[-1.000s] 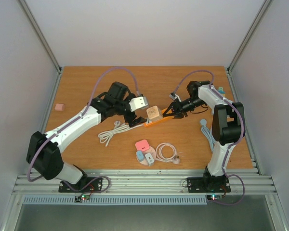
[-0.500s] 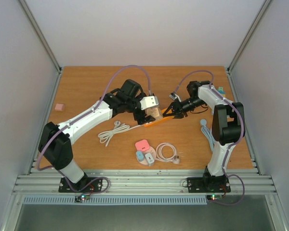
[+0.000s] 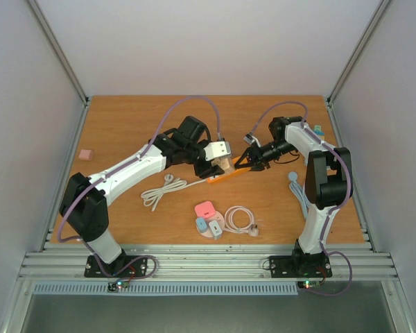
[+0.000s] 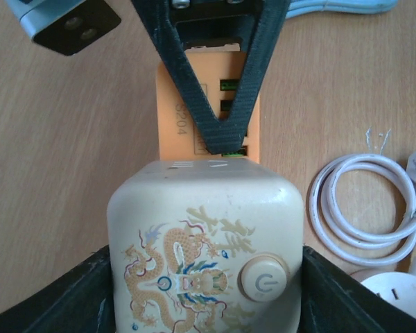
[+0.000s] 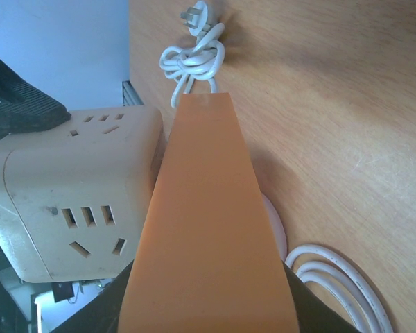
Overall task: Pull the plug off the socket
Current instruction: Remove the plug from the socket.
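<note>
The plug [image 3: 226, 164] is a cream cube with a dragon print and a round button [image 4: 204, 243]. It sits on the end of the orange socket strip [image 3: 229, 175], which is held up above mid-table. My left gripper [image 3: 220, 165] reaches in from the left, and its black fingers [image 4: 83, 298] press against both sides of the cube. My right gripper [image 3: 247, 161] comes from the right and is shut on the strip's other end [image 5: 208, 229]. In the left wrist view the right gripper's dark fingers [image 4: 222, 104] cross the orange strip [image 4: 173, 104]. The right wrist view shows the cube's outlet faces [image 5: 76, 201].
A white coiled cable [image 3: 159, 190] lies left of the strip and another white cable [image 3: 241, 220] in front of it. Pink and blue adapters [image 3: 208, 216] sit on a round pad. A pink block [image 3: 87, 154] is at far left, a light-blue cable [image 3: 297, 186] at right.
My left arm has swung right to the cube, and its jaws have closed in from wide open onto the cube's sides. The right arm has stayed put.
</note>
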`<act>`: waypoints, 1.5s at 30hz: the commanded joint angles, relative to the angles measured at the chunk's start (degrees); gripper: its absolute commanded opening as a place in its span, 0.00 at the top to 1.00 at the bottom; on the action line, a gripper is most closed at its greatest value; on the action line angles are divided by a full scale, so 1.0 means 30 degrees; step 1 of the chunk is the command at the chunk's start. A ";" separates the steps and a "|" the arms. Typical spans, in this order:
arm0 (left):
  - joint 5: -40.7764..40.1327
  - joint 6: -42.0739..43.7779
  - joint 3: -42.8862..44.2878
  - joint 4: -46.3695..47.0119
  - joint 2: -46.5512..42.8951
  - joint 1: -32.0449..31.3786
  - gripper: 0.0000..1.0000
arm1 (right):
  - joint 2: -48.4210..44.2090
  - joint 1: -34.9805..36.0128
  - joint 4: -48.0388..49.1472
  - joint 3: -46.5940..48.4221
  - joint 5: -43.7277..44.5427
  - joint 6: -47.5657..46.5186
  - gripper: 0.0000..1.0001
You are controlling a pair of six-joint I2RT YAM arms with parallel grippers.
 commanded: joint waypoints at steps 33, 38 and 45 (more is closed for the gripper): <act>0.1086 -0.1381 0.0152 0.0300 0.0202 0.0079 0.99 | -0.0297 -0.0585 -0.2448 0.1011 -0.1897 -0.2941 0.99; 0.0476 -0.1373 -0.0021 0.0551 0.0116 -0.0004 0.99 | -0.0476 -0.0671 -0.1832 0.0726 -0.1553 -0.2149 0.99; -0.1183 -0.2263 0.0420 0.0797 0.0522 -0.0212 1.00 | -0.0595 -0.0671 -0.0904 0.0407 -0.0829 -0.1220 0.99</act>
